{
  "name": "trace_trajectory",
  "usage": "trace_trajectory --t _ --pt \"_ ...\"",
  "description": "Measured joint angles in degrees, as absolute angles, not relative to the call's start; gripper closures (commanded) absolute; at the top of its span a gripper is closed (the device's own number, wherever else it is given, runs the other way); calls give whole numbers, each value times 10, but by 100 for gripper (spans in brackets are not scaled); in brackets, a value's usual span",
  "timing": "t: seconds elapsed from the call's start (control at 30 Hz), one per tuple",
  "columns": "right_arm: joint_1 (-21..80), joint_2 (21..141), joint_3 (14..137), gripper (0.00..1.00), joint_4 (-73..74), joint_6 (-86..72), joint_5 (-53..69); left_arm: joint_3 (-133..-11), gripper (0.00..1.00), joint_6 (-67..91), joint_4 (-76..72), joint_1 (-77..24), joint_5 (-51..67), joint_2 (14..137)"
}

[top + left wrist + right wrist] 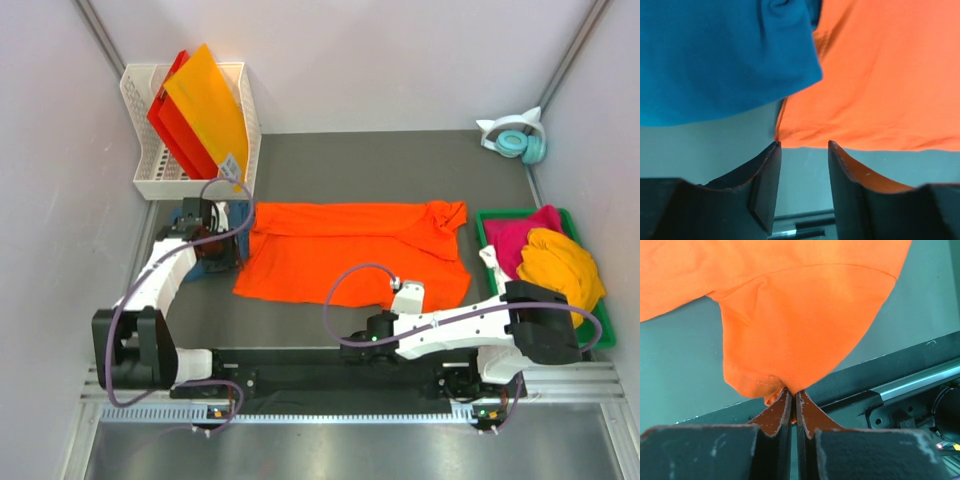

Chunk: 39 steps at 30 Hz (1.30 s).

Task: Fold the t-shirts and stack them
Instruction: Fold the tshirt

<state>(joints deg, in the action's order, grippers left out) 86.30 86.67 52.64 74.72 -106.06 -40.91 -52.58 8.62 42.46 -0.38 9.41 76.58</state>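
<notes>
A large bright orange t-shirt lies spread on the table's middle. My right gripper is shut on a fold of its near edge, and the cloth bunches at the fingertips. My left gripper hovers at the shirt's left edge, open, with nothing between its fingers. A dark teal-blue t-shirt lies beside the orange t-shirt, mostly hidden under the left arm in the top view. Magenta, yellow-orange and white t-shirts sit bunched together at the right.
The bunched shirts lie in a green tray at the right edge. A white basket at the back left holds stiff orange and red sheets. Teal headphones lie at the back right. A black rail runs along the near edge.
</notes>
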Motion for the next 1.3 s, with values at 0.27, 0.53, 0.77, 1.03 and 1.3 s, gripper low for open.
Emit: trace_trajectory --t 0.27,0.53,0.77,1.03,1.3 --pt "857 881 526 100 735 -1047 -408 -451 37 135 345 -4 114 715" --pt "847 881 525 100 717 -1041 -406 -448 46 164 333 -4 112 746" --pt "846 882 525 100 705 -1033 -404 -448 45 135 243 -4 29 684" --pt "828 886 525 100 697 -995 -405 -332 42 30 -107 11 -2 680" --pt "804 878 525 100 697 -966 -405 -232 42 17 -325 14 28 808"
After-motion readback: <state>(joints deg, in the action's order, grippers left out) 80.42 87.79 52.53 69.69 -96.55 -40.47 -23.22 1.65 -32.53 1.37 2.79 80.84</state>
